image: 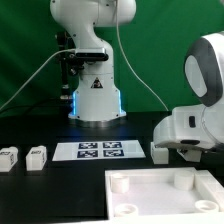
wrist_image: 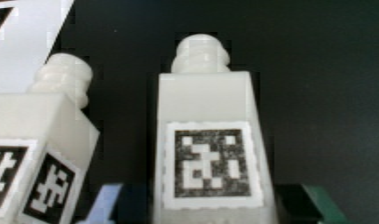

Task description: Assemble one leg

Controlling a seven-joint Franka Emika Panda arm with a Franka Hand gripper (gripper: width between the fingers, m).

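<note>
Exterior view, reading from the exterior view's left: a spare leg (image: 8,157) and a second spare leg (image: 37,156) sit on the desk (image: 60,195), well off the marker board's (image: 100,150) left edge. Just off its right edge is a neighbour leg, then the leg (image: 160,150), under the arm (image: 195,120). Camera-side of the marker board lies the white socketed panel (image: 150,197). None of its corner sockets in view holds a leg.

Wrist view: a neighbour leg (wrist_image: 44,140) lies just beside the leg (wrist_image: 212,130), on the marker-board side. The pincer (wrist_image: 212,208) straddles the leg's tagged end. Cannot tell whether it is pinching or just clear.

Judgement: the step in hand is the grasp. Next it needs a lift towards a socket without nudging the neighbour.
</note>
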